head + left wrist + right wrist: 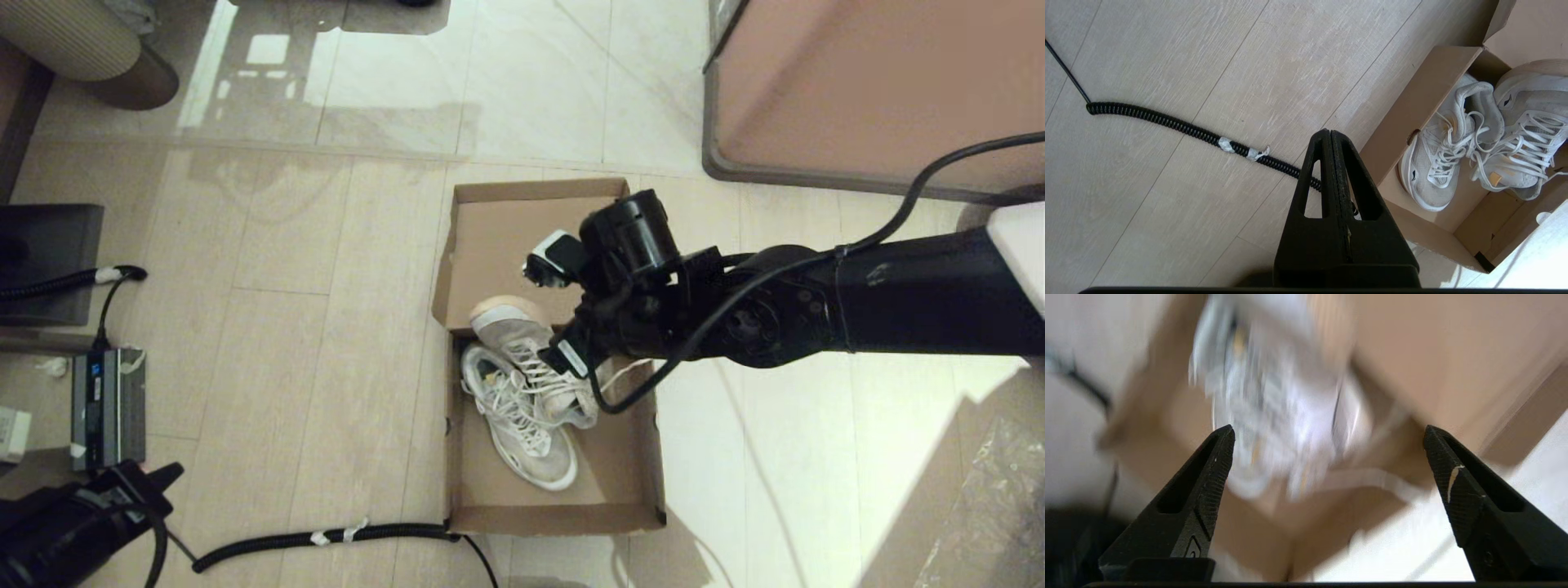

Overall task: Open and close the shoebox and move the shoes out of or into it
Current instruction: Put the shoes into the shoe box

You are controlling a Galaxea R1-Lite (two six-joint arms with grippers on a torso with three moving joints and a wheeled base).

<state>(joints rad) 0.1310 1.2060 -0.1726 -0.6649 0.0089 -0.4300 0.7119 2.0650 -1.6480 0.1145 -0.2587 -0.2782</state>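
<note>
Lying in open shoebox [482, 490], both shoes [522, 392], right gripper [1329, 437] wide above, left gripper [1331, 136] closed.

Coiled black cable [326, 536] on pale plank floor [269, 392], pinkish-brown block [882, 82] with grey rim, grey power brick [108, 407]

This looks like a room in a home, put to use for robot work. The floor [326, 343] is pale wood-look planks that give way to glossy cream tiles [531, 82] farther off, where window light is mirrored. A round ribbed piece of soft furniture [73, 41] sits in the far left corner, and a large pinkish-brown block with a dark grey rim [882, 90] stands at the far right. A coiled black cable [326, 536] and a small grey power unit [108, 406] lie loose on the floor.
</note>
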